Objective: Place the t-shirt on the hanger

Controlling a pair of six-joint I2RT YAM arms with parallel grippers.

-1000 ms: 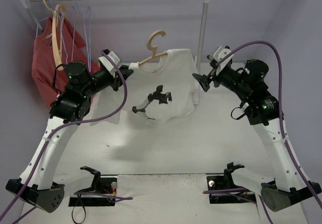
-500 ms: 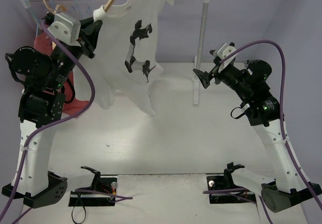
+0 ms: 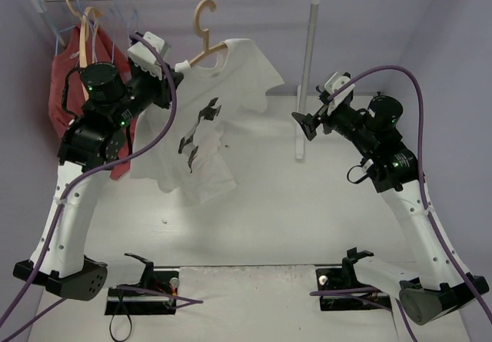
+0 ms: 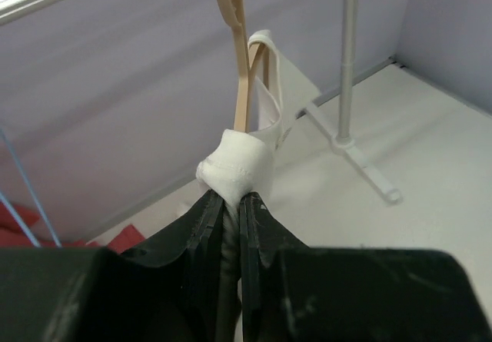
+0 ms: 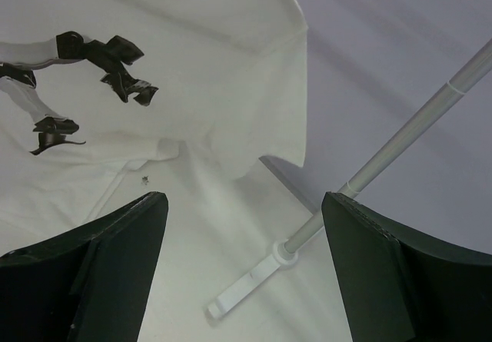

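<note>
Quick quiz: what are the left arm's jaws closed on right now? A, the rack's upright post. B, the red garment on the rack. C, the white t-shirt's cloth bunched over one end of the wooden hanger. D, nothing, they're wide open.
C: in the left wrist view the left jaws pinch a bunched fold of the t-shirt over one end of the hanger, whose arm rises just above them.

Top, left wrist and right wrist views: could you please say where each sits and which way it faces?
Top: above, behind the bases, looking down on rack, hanger and t-shirt; left arm and right arm show.
Left wrist: on its arm, facing along left fingers shut on the t-shirt over the hanger end.
Right wrist: on its arm, facing across between open right fingers at the t-shirt's print.
All share t-shirt and rack.
</note>
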